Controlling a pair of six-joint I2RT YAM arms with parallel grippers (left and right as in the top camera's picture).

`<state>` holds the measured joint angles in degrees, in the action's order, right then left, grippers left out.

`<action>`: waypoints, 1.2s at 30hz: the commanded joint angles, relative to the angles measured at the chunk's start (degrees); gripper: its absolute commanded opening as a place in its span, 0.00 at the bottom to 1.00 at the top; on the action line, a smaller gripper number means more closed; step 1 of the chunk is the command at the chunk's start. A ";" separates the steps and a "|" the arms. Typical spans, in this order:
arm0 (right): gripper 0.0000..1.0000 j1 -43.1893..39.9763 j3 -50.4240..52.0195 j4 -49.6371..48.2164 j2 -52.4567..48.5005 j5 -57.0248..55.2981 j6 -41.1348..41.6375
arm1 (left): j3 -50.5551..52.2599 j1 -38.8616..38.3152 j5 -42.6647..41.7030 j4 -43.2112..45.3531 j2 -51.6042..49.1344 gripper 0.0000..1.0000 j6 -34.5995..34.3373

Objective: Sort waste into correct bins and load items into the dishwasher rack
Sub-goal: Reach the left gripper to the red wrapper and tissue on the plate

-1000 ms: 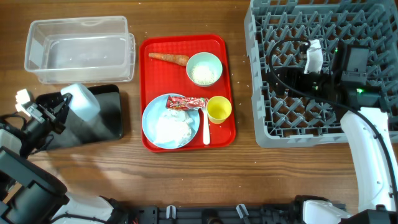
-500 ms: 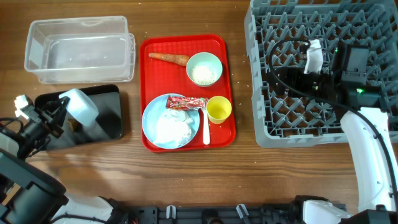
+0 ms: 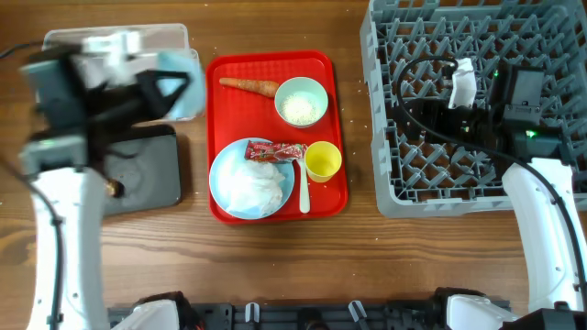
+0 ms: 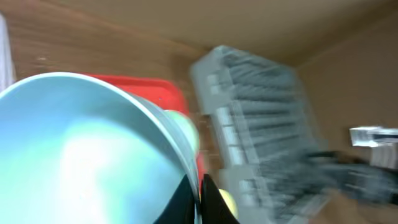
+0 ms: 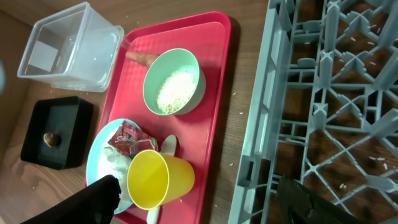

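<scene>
Loading step: left fingers pinch the blue bowl by its rim, right fingers spread; next, let go of it short of the dishwasher rack.

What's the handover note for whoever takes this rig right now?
Left gripper: fingers shut on the rim of the blue bowl, lifted by the clear tub.
Right gripper: open, empty, above the dishwasher rack.
Done: brown food lump lies in the black tray.
On the red tray: carrot, mint bowl with rice, plate bearing napkin and red wrapper, yellow cup, spoon.
Left: rack the blue bowl, bin the other waste, load the other dishes. No dish shows in the rack.
</scene>
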<state>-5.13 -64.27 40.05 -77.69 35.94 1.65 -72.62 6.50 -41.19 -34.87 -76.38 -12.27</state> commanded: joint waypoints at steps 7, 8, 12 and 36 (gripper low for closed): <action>0.84 0.24 -0.87 -0.28 -0.15 -0.57 0.00 | 0.55 -26.03 49.31 7.76 -17.22 0.04 6.49; 0.84 0.24 -0.87 -0.28 -0.15 -0.57 0.00 | 0.55 -26.95 50.14 8.76 -19.52 0.04 6.54; 0.84 0.24 -0.87 -0.15 -0.15 -0.59 -0.13 | 0.55 -28.04 50.23 9.66 -25.09 0.04 6.47; 0.85 0.24 -0.87 -0.33 -0.15 -0.55 0.00 | -4.17 -28.98 39.65 -15.52 -20.41 0.79 -19.56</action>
<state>-5.13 -64.27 39.86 -77.69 35.92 1.65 -75.92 -21.52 2.74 -46.00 -98.67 -16.29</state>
